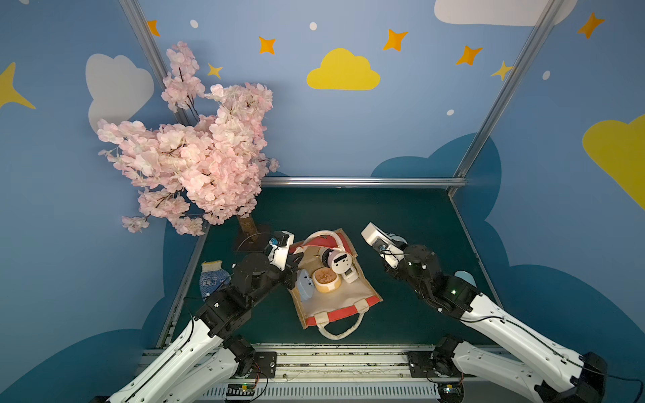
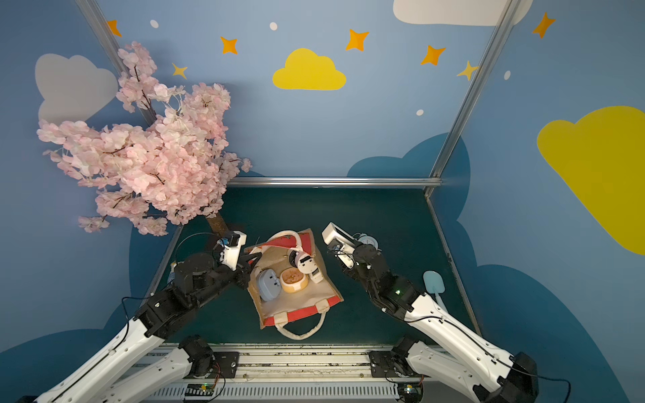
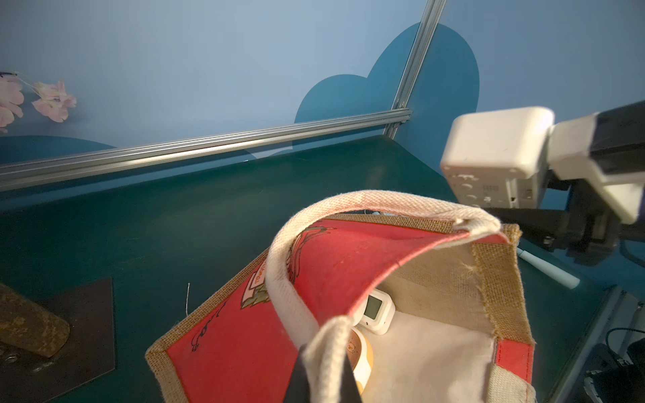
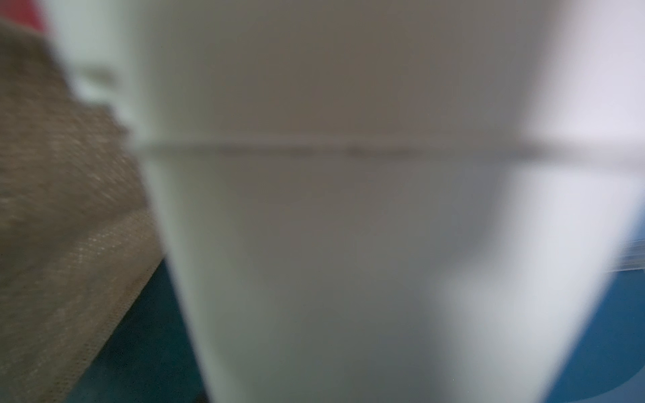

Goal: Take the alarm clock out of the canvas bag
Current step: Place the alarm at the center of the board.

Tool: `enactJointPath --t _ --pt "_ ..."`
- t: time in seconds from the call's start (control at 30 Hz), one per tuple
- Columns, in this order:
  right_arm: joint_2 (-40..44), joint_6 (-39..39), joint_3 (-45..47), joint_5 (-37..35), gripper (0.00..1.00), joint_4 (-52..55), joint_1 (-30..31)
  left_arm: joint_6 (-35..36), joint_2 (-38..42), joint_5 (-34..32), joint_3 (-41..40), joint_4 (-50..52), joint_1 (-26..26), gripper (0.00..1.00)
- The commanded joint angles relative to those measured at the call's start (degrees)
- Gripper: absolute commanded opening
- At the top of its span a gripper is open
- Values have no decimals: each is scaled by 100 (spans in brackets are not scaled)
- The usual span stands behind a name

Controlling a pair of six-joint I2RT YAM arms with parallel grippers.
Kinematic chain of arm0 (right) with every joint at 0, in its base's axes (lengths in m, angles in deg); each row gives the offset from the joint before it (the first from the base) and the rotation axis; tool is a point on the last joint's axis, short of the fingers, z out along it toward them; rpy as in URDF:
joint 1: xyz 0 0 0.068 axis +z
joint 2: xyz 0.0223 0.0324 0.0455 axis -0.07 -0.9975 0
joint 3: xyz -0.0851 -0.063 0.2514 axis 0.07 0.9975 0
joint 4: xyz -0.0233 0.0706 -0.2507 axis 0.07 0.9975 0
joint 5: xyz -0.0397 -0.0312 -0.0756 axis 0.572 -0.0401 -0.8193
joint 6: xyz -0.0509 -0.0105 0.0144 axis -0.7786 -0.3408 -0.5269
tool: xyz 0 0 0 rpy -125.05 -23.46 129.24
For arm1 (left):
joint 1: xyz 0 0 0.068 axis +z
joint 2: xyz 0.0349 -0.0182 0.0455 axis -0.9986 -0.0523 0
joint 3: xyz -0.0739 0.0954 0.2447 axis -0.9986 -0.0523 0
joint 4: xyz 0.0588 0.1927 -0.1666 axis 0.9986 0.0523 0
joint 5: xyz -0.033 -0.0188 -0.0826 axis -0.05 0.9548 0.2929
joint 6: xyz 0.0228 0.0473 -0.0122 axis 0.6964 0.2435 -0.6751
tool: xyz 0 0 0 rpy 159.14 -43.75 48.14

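Note:
The canvas bag (image 1: 349,296) (image 2: 300,300) lies open at the table's middle, its red face (image 3: 244,349) folded up and tan burlap side (image 4: 52,174) showing. My left gripper (image 1: 296,261) (image 3: 324,380) is shut on a cream handle (image 3: 279,279) at the bag's left edge. The alarm clock (image 1: 371,233) (image 2: 333,233) (image 3: 495,157), a white box, hangs above the table just right of the bag. My right gripper (image 1: 378,244) is shut on it. Its blurred white body (image 4: 331,209) fills the right wrist view.
Inside the bag are a round white gadget (image 1: 340,261), a small white display (image 3: 375,310), a yellow bowl (image 1: 326,279) and a blue case (image 1: 303,286). A blossom tree (image 1: 195,157) stands back left. A knitted mitt (image 1: 213,279), a pale blue twin-bell clock (image 2: 366,240) and a pale blue spoon-shaped tool (image 2: 434,282) lie nearby.

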Motion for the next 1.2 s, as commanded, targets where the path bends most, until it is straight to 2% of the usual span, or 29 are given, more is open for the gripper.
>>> enactJointPath --t 0.0,0.33,0.6,0.9,1.17 --pt "-195 511 -267 -148 14 322 -183 -1 141 17 60 -195 20 6" --pt "-1497 1431 -874 494 15 2127 -456 38 108 34 59 -220 21 7" --pt "-2425 1576 -1053 968 14 2543 -840 33 99 87 61 -247 20 7" --pt "-3498 1761 -1692 1584 12 2509 -1052 66 116 105 79 -195 20 7" --pt "-4349 1807 -2431 2284 14 2579 -1423 72 73 143 51 -282 20 7"
